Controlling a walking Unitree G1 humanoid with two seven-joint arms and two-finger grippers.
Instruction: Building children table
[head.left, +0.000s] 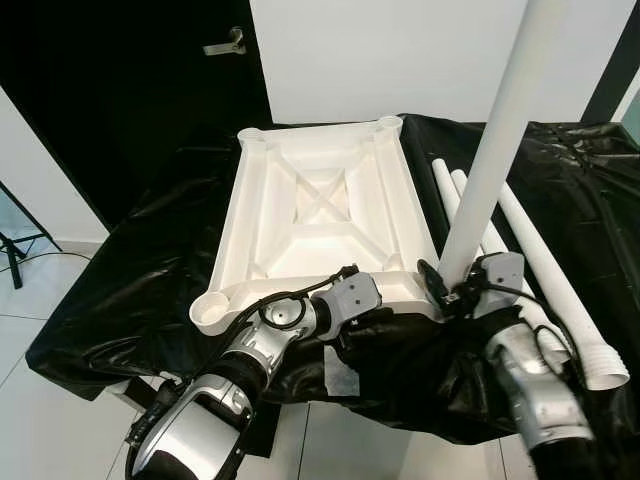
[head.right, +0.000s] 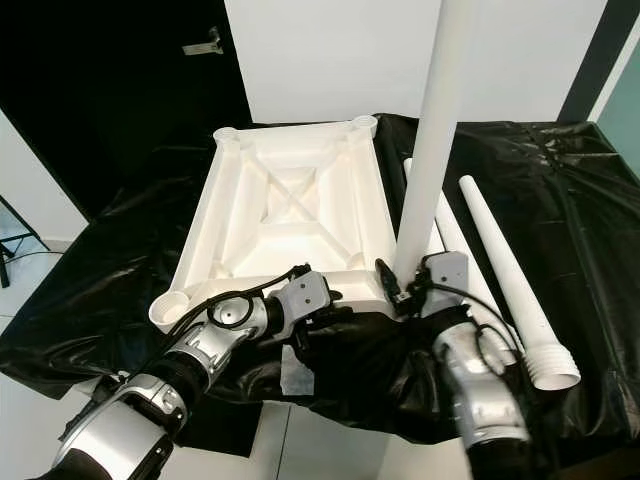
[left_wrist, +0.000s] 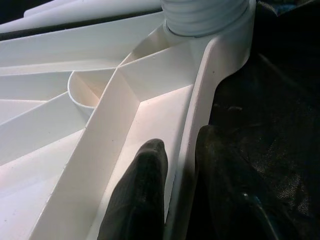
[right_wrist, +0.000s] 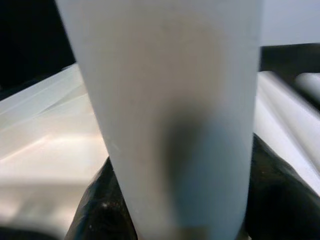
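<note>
In the eye views, the white tabletop lies upside down at the centre of the frame on a table draped in black sheet, its ribbed underside up and a round socket at each corner. One leg stands upright at the near right corner, rising out of the top of the frame. The right gripper is at the leg's base, at lower right; the left gripper sits at the tabletop's near edge, lower centre. Spare legs lie on the sheet to the right of the tabletop.

In the left wrist view, the left gripper's fingers are clamped on the tabletop's rim — one inside the wall, one outside on the sheet. At the top of that frame the leg's ridged end sits in its corner socket.

In the right wrist view, the leg takes up the middle of the frame, with a dark finger showing on each side of it near the bottom; the right gripper appears clamped on the leg.

The step in hand looks like seating the first leg — left gripper bracing the tabletop, right working the leg into the socket. The next move likely calls for keeping the leg plumb while pressing or turning it home, then letting go and reaching for a spare leg.
</note>
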